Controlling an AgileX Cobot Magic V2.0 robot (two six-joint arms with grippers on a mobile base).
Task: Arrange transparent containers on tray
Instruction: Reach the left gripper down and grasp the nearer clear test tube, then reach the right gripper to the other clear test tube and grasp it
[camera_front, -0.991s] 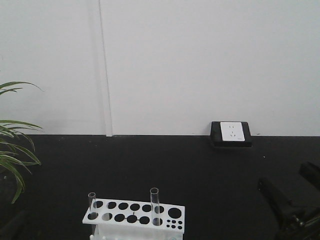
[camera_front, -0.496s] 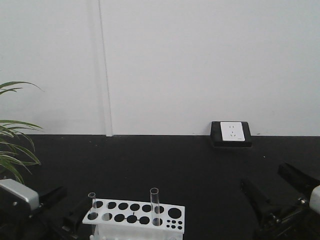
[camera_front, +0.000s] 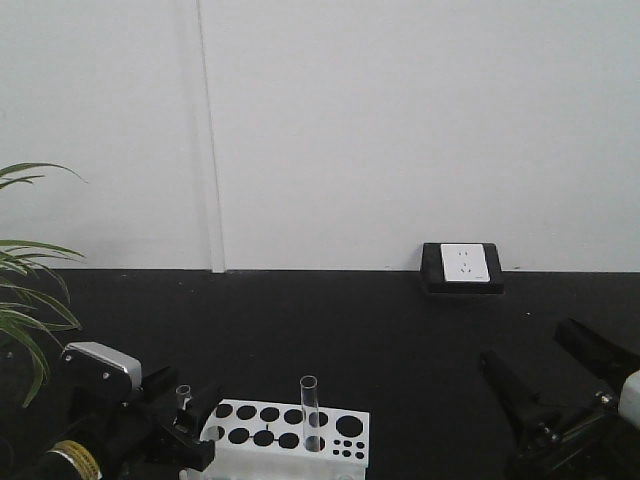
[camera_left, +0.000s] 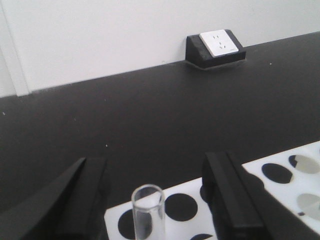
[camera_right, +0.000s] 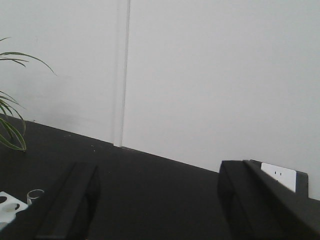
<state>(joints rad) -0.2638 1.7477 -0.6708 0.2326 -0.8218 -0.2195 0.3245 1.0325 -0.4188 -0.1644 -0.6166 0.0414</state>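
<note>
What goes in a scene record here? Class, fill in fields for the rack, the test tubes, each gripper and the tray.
rack: white perforated tube rack on the black tabletop
test tubes: two upright in the rack, the left-end tube and the middle tube
left gripper: open, one finger on each side of the left-end tube
right gripper: open, empty, right of the rack
tray: not in view
background: wall socket, plant at left
</note>
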